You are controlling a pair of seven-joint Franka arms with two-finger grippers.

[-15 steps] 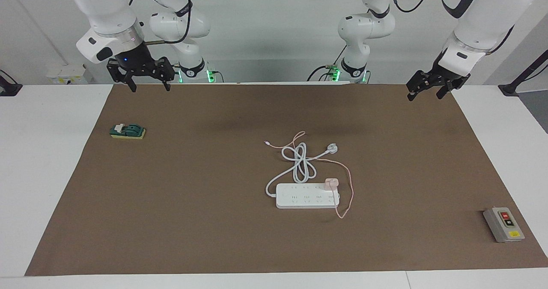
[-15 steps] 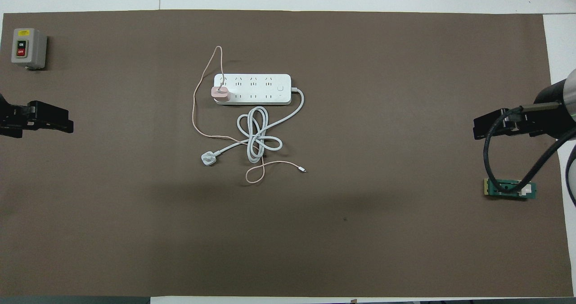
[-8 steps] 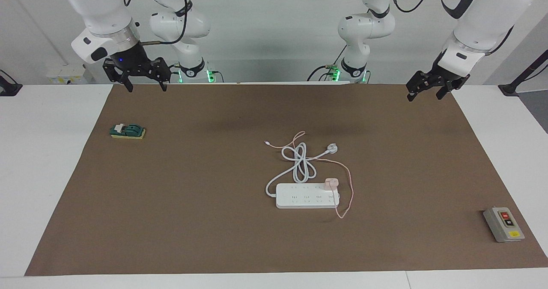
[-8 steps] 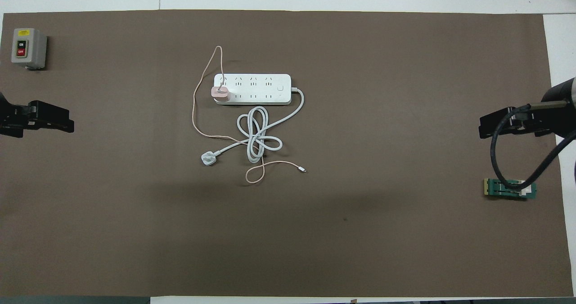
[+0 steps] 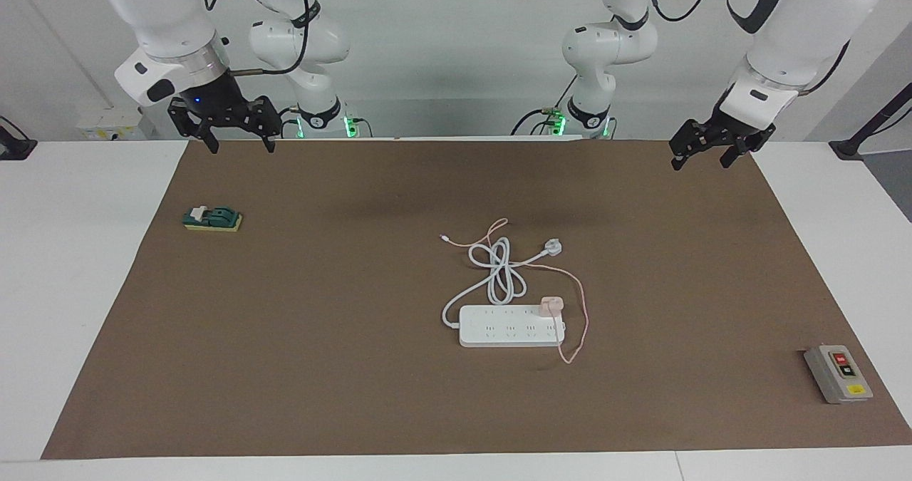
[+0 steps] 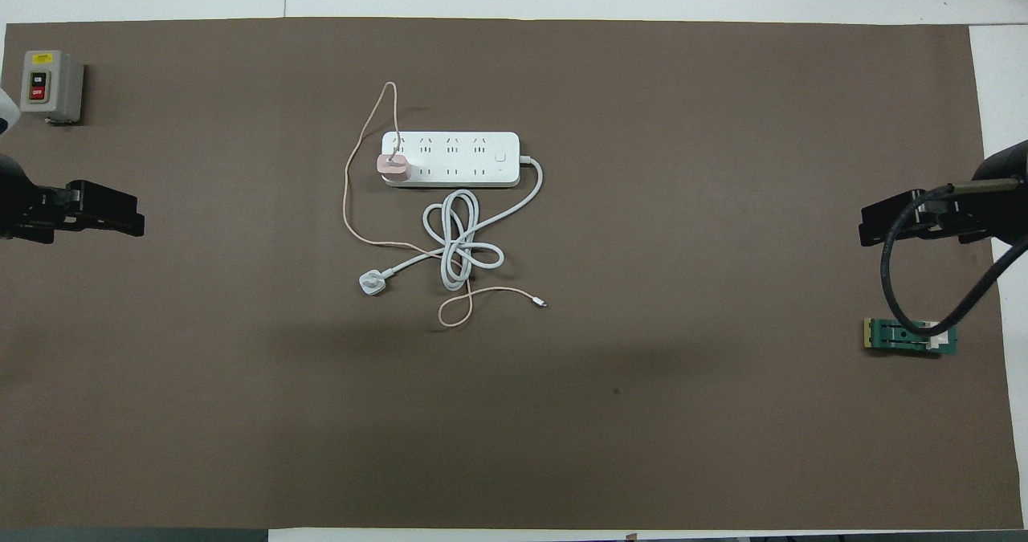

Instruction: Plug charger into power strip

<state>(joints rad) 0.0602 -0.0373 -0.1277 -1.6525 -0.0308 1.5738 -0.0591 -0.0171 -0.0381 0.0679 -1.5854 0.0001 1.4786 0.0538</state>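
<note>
The white power strip (image 5: pixel 509 326) lies flat mid-table, and shows in the overhead view (image 6: pixel 462 159) too. The pale pink charger (image 5: pixel 551 306) sits on the strip's row nearer the robots, at the end toward the left arm; it also shows from above (image 6: pixel 393 167). Its thin pink cable (image 5: pixel 583 308) loops past that end of the strip and back toward the robots. My left gripper (image 5: pixel 702 157) hangs open and empty over the middle of the mat's edge at the left arm's end. My right gripper (image 5: pixel 240 141) hangs open and empty over the middle of the mat's edge at the right arm's end.
The strip's thick white cord coils nearer the robots and ends in a squarish white plug (image 5: pixel 552 247). A grey button box (image 5: pixel 838 373) sits farther out at the left arm's end. A green part on a yellow pad (image 5: pixel 212 218) lies at the right arm's end.
The right gripper has drifted slightly toward its own end of the table. The left gripper has shifted slightly toward the middle. The charger and the strip have not moved.
</note>
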